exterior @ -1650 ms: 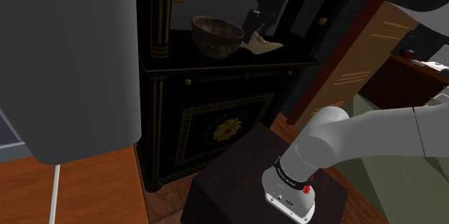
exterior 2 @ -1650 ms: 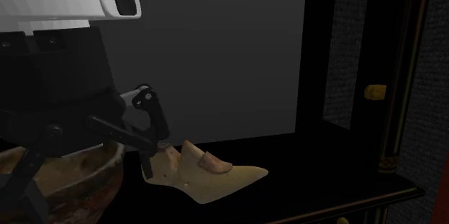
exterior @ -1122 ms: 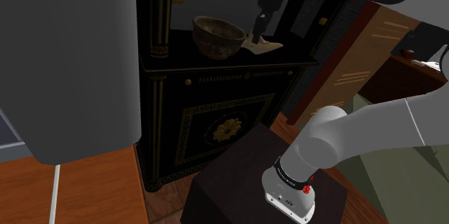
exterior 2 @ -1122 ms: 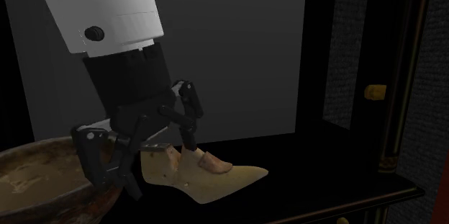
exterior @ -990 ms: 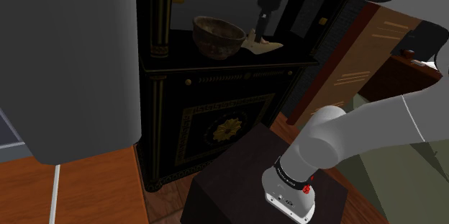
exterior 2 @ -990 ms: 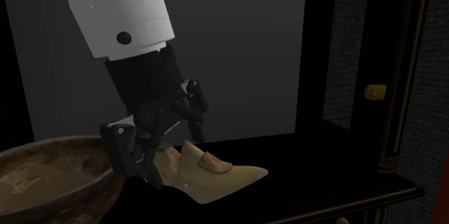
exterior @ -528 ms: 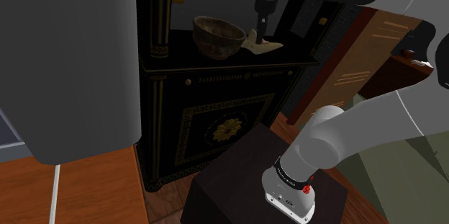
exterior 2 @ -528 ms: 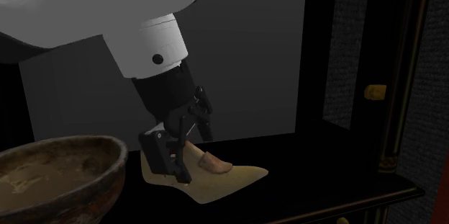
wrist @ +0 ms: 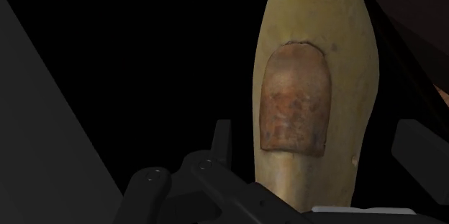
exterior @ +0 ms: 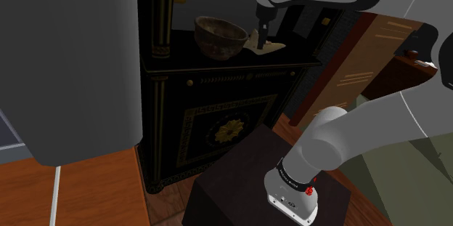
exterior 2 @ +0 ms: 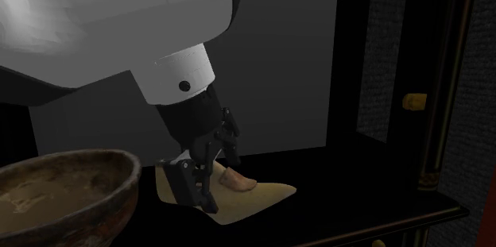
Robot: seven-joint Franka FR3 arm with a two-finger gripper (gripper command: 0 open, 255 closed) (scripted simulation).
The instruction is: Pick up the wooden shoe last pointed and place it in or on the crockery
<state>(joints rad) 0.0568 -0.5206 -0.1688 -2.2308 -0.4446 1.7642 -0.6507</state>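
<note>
Presently: gripper (exterior 2: 208, 175) stands low over the heel end of the last (exterior 2: 258, 192), wrist tilted. Jaws wide, one finger (wrist: 220, 142) on each side of the last with a gap showing at both, so nothing is held. Last lies flat on top of the black cabinet (exterior: 218, 108), toe to the shoulder view's right, just right of the brown bowl (exterior: 218, 35); cannot tell whether those two touch. Brown patch on the last's upper face. Stand (exterior: 236, 181) sits near, in front of the cabinet.
</note>
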